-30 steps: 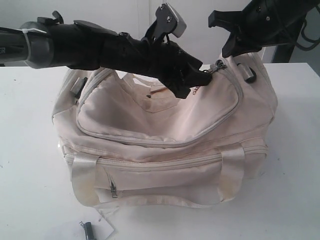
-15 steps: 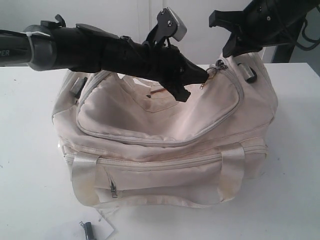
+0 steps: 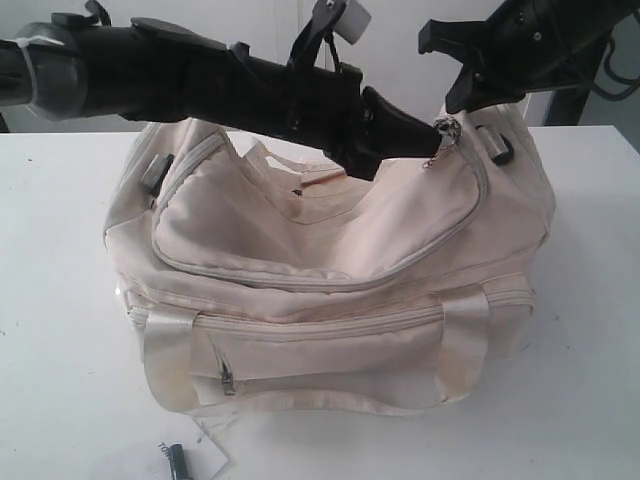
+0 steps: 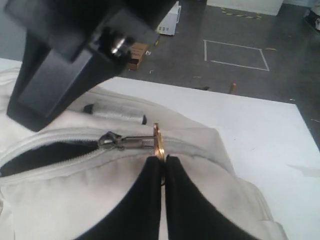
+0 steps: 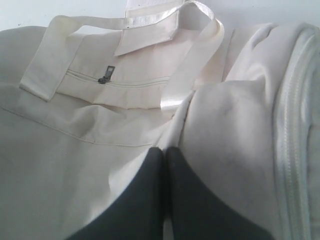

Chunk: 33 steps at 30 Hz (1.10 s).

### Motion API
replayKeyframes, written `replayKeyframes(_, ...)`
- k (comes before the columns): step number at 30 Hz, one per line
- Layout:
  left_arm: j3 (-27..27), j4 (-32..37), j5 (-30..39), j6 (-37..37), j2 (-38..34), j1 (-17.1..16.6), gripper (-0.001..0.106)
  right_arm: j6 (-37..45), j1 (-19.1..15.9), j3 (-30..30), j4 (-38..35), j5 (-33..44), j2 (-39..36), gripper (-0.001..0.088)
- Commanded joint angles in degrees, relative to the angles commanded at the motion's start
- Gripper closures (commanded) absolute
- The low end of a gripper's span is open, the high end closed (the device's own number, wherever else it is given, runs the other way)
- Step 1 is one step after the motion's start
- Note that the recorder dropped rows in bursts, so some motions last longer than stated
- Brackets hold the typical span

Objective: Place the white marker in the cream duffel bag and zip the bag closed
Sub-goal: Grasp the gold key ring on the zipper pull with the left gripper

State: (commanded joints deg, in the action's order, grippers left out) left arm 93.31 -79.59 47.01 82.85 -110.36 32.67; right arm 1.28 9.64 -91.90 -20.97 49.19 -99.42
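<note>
cream duffel bag [image 3: 330, 300] sits on white table [image 3: 60, 380], main zip partly open; left gripper [image 4: 162, 162] pinches zip pull [image 4: 158, 142] at bag top; right gripper [image 5: 164, 155] fingers together against bag fabric; white marker: can't tell where

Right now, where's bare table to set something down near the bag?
Bare table left of the cream duffel bag, and another patch between its right end and the table's right edge. The front strip is narrow, with a paper tag at its left. Crowded above the bag: the left hand pinches the zip pull.
</note>
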Motion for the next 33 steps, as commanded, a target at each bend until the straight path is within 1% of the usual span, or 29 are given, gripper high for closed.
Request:
replayKeyframes(11,0.0,0.0,5.7,-8.4,0.1,0.0,0.105,-0.5,0.0,0.0,-0.2,0.0,0.0,0.0868)
replayKeyframes(24,0.0,0.8,9.3,-9.7,0.1,0.0,0.105,-0.6,0.0,0.0,-0.2,0.8,0.0,0.0868)
replayKeyframes(29,0.0,4.8,8.8,-11.4,0.8,0.5,0.105,-0.6,0.0,0.0,-0.2,1.3,0.0,0.0868)
replayKeyframes(33,0.0,10.8,3.9,-14.0,2.4,2.1,0.105,-0.6,0.0,0.0,-0.2,1.3,0.0,0.0868)
